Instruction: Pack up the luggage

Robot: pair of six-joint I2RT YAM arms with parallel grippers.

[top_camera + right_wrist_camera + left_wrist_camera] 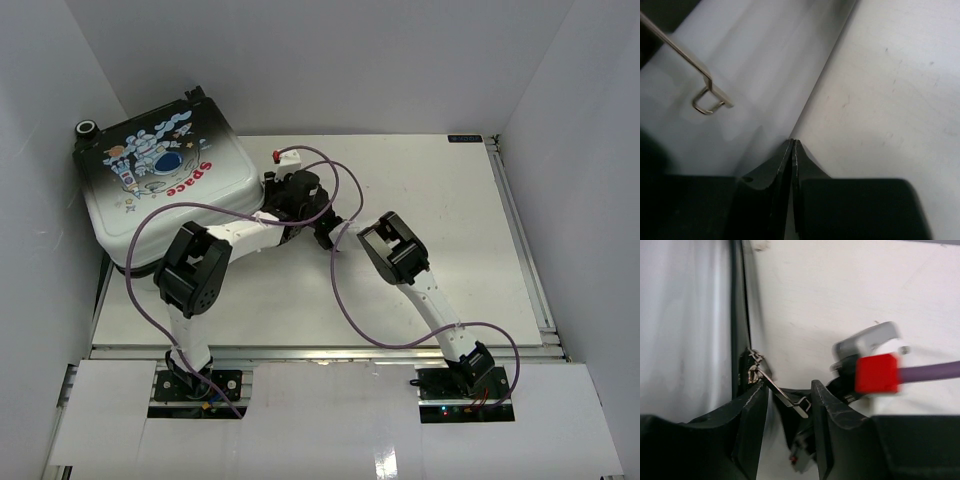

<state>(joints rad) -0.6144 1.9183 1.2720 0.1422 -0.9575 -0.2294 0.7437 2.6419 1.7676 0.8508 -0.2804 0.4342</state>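
The luggage point(160, 190) lies closed on the table point(450, 230), its white side just left of both grippers. The left gripper point(789, 389) has its jaws apart, with the metal zipper pull point(785, 396) in the gap between them and a red plug point(877, 372) off to their right. The right gripper point(792, 150) has its jaws squeezed together on nothing.

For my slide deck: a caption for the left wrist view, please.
Left tool open, the suitcase zipper pull lying between its fingers.
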